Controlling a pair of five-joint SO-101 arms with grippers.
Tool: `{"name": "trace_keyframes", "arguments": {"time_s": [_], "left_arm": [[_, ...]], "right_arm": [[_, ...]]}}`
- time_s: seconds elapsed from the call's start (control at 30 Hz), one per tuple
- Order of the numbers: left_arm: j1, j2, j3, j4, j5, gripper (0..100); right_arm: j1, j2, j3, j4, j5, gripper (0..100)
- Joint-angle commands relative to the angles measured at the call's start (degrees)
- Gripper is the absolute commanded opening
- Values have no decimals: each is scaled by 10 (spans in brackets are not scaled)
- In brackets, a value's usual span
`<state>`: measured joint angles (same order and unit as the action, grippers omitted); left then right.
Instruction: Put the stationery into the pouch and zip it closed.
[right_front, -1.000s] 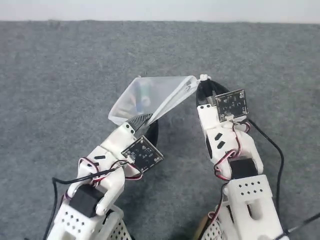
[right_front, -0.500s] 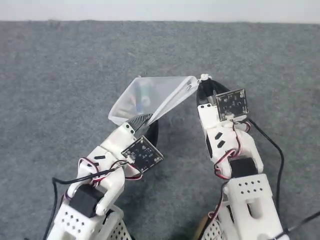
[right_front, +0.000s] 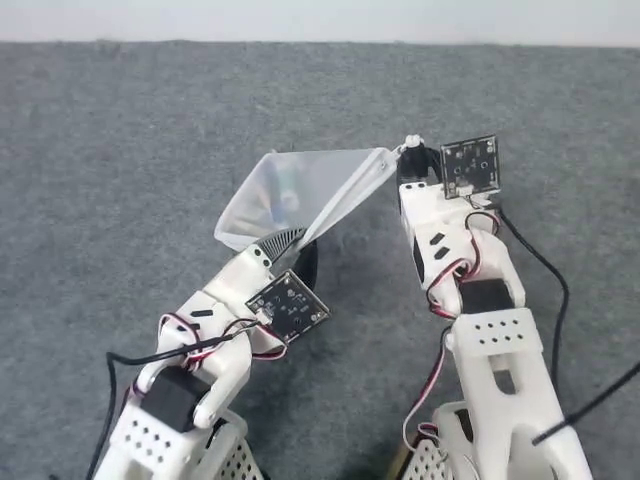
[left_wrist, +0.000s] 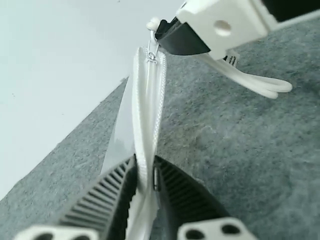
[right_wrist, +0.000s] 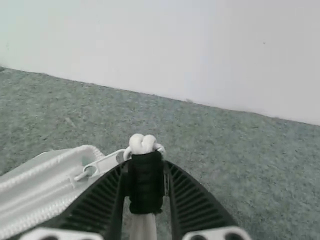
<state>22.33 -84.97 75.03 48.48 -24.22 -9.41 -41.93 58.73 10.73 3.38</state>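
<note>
Pouch (right_front: 300, 195) is looking light and floppy, best gripped at the zipper edge (left_wrist: 147, 110): left jaws are clamping there, right jaws pinching the pull cord (right_wrist: 144, 143).

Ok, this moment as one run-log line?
left jaws: shut on pouch edge | right jaws: shut on zip pull | slider: at pull end | zip: looks closed
</note>
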Motion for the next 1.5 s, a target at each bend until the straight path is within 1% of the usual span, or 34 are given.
{"name": "trace_keyframes", "arguments": {"time_s": [0.0, 0.13, 0.3, 0.67, 0.77, 0.8, 0.97, 1.03, 1.1, 1.33, 1.4, 1.47], "left_arm": [[-19, -9, -19, 14, -4, 9], [-19, -9, -19, 14, -4, 9], [-19, -9, -19, 14, -4, 9], [-19, -9, -19, 13, -3, 9], [-19, -9, -19, 11, -2, 10], [-19, -9, -19, 11, -2, 11], [-19, -9, -22, 11, -1, 12], [-19, -9, -28, 14, -1, 12], [-19, -9, -28, 13, 4, 12], [-19, -9, -40, 11, 65, 13], [-20, -9, -40, 11, 79, 13], [-20, -9, -40, 11, 86, 13]], "right_arm": [[53, 16, -46, 7, -10, 6], [61, 16, -46, 8, -13, 6], [85, 15, -59, 27, -51, 6], [73, 11, -57, 34, -47, 6], [70, 10, -60, 55, -47, 11], [64, 10, -61, 62, -47, 29], [28, 10, -61, 106, -47, 188], [14, 9, -61, 120, -46, 217], [4, 9, -61, 125, -46, 209], [0, 9, -58, 125, -45, 166], [-1, 9, -57, 125, -44, 134], [-7, 9, -57, 125, -18, 87]]}}
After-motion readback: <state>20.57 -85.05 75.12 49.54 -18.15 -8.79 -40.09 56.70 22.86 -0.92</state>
